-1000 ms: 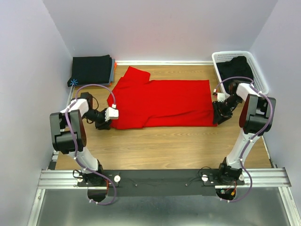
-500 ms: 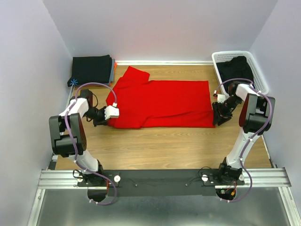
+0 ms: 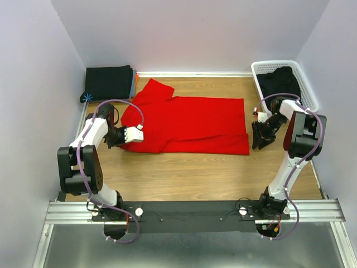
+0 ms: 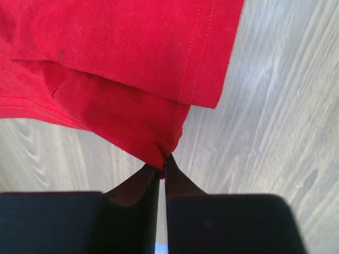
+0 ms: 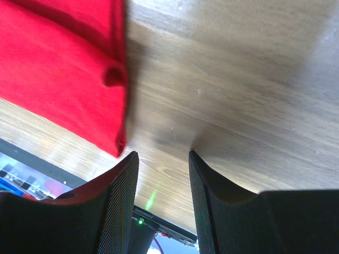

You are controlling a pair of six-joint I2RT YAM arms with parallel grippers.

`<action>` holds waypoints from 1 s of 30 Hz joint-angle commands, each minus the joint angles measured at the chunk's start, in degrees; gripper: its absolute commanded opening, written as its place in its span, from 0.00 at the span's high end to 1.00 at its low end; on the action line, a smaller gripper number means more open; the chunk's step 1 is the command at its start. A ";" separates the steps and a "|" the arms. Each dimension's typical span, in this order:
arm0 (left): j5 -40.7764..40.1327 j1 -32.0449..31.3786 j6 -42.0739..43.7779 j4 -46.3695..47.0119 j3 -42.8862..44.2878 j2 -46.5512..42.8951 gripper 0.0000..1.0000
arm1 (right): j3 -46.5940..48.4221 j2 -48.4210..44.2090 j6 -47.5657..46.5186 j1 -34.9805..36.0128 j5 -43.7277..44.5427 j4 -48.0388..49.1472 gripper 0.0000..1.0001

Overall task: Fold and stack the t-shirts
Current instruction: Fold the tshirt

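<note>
Pulling leftward, your left end effector (image 4: 161,168) now sits clamped on a stitched hem corner of the red shirt (image 3: 189,123). The soft cloth has slid left since a second ago, so its right edge lies clear of the right end effector (image 5: 159,159), whose fingers stand apart on nothing. Bare wood-grain surface (image 3: 195,173) lies open nearer you. Folded black shirts (image 3: 109,82) rest far left, a white lattice basket (image 3: 276,63) far right.

Bare wooden table (image 3: 189,173) lies wide between the red t-shirt (image 3: 189,123) and the arm bases. The far corners are taken: a folded black stack (image 3: 109,82) on the left, a white lattice basket (image 3: 258,71) on the right. Walls close both sides; the right gripper (image 3: 257,142) sits just beside the shirt's edge.
</note>
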 commanded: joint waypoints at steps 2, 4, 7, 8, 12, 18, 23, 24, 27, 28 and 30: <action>-6.73 0.12 -1.66 -0.13 -1.63 0.06 0.77 | -1.72 -2.31 -1.37 -0.27 1.99 0.53 0.49; -7.18 0.56 -1.74 0.31 -1.37 -0.55 0.74 | -1.81 -3.28 -1.54 -0.27 0.95 -0.17 0.49; -6.21 1.18 -1.83 0.05 0.03 -1.17 0.71 | -1.54 -3.64 -1.19 0.08 -0.38 -0.79 0.49; -5.86 1.35 -2.01 -0.13 0.38 -1.61 0.68 | -1.37 -3.72 -1.02 0.08 -1.16 -1.14 0.49; -4.63 1.53 -1.83 0.04 -0.05 -2.84 0.62 | -1.28 -3.37 -0.05 1.13 -3.02 -1.32 0.49; 0.02 3.28 -2.89 1.63 -3.74 -2.67 0.55 | -1.89 -2.49 1.71 2.45 -4.25 0.44 0.48; 3.98 4.25 -4.99 7.77 -6.46 -1.26 0.48 | -2.25 -1.88 2.50 2.80 -4.77 1.41 0.47; 4.94 4.43 -5.17 8.65 -6.81 -1.00 0.48 | -2.16 -1.70 2.67 2.80 -4.86 1.49 0.47; 6.97 4.87 -6.31 10.94 -6.64 1.11 0.48 | -2.33 -1.53 3.02 3.07 -4.60 1.93 0.47; 7.32 4.87 -6.40 11.47 -6.56 1.46 0.49 | -2.33 -1.44 3.11 3.15 -4.60 2.11 0.47; 8.29 5.04 -7.37 12.96 -6.38 2.52 0.54 | -2.68 -1.00 3.46 3.33 -4.16 2.72 0.47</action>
